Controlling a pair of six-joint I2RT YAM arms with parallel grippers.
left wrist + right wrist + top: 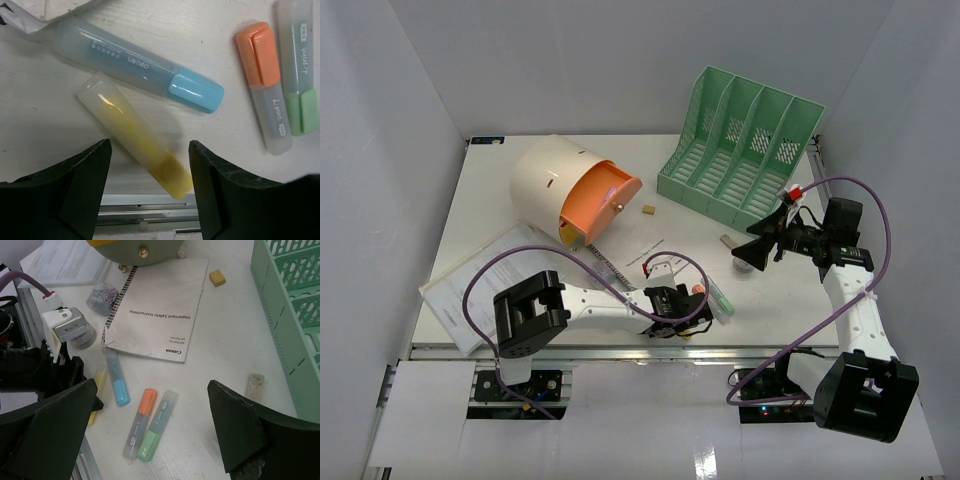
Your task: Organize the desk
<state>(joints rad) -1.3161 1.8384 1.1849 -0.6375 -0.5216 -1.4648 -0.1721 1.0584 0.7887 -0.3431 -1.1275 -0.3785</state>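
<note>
On the white desk several highlighters lie near the front rail. My left gripper is low over the yellow highlighter, its jaws open on either side of the marker's near end with a gap on both sides. Beside it lie a blue highlighter, an orange one and a green one. My right gripper hovers open and empty above the desk's right half, looking down at the orange highlighter and the green highlighter.
A mint-green file rack stands at the back right. The cream drawer box lies with its orange drawer open. A booklet, a paper-clip jar, a yellow eraser, a white eraser and papers lie about.
</note>
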